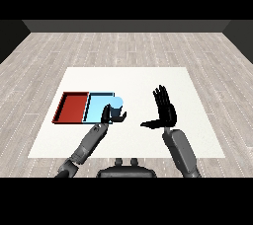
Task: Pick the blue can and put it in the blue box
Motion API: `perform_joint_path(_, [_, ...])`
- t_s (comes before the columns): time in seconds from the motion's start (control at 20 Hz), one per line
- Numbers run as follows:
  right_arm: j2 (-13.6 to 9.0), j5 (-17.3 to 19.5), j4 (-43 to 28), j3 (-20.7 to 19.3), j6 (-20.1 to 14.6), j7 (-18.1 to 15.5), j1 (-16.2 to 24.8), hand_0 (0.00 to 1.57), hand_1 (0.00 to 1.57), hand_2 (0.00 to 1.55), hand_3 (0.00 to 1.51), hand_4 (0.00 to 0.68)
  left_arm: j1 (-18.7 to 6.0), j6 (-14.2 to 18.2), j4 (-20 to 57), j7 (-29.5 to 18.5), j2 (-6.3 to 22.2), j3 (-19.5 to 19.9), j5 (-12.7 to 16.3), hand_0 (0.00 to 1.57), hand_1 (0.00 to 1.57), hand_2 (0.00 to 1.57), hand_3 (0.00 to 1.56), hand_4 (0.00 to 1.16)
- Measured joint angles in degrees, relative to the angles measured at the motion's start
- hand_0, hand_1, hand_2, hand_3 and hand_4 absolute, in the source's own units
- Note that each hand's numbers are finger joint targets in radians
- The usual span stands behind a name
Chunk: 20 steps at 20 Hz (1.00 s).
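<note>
Red tray (72,107): flat on the white bench (128,78), farthest to the left, well to the left of the left hand's fingers; dark rim, red floor

Light blue tray (95,103): directly right of the red tray, the two touching along one side; its right-hand part is covered by the left hand and the can, so the rim there cannot be made out

Left forearm (90,142): grey, entering from the lower left, angled up and to the right toward the light blue tray

Left hand (106,114): black, at the near right corner of the light blue tray; fingers (105,112) curled around the lower body of the can, thumb out on the right-hand side

Blue can (116,105): pale blue, upright, held within the left hand's fingers, its top showing above them; it sits over the right edge of the light blue tray. Whether its base touches the tray or bench cannot be told

Right hand (166,113): black, well to the right of the can and apart from both trays, above bare bench; fingers (161,98) straight and spread wide, pointing away from the robot, thumb (149,124) stretched out to the left; holds nothing

Right forearm (182,151): grey, entering from the lower right, rising to the right hand
</note>
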Motion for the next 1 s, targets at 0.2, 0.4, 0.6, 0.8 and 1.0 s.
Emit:
perform_joint_path(0.2, [-1.8,-1.0,-3.0,-3.7,1.1,-1.4,4.7,0.0,0.0,0.0,0.0,0.0,-0.6,-0.3,1.1,2.0,2.5,2.3,-0.8,1.57,1.57,1.57,1.49,1.15])
perform_joint_path(0.4, [-2.9,-1.5,-4.9,-6.2,1.1,-0.8,7.0,0.0,0.0,0.0,0.0,0.0,-3.1,-1.4,5.4,4.3,6.2,6.6,-0.1,1.57,1.57,1.57,1.5,1.11])
perform_joint_path(0.6, [-3.7,-1.7,-3.1,-8.4,2.3,-1.9,7.9,0.0,0.0,0.0,0.0,0.0,-3.9,-3.0,10.9,6.4,10.4,10.5,0.9,1.57,1.57,1.57,1.51,1.09])
perform_joint_path(0.8, [-3.1,-1.3,-3.4,-9.0,1.0,-0.6,7.3,0.0,0.0,0.0,0.0,0.0,-8.4,-4.4,20.1,8.1,12.9,13.5,0.5,1.57,1.57,1.57,1.49,1.05])
perform_joint_path(1.0, [-2.5,-0.7,-1.1,-9.3,1.2,-0.8,6.4,0.0,0.0,0.0,0.0,0.0,-12.9,-4.0,29.6,10.4,14.0,14.2,-1.6,1.57,1.57,1.54,1.4,0.99])
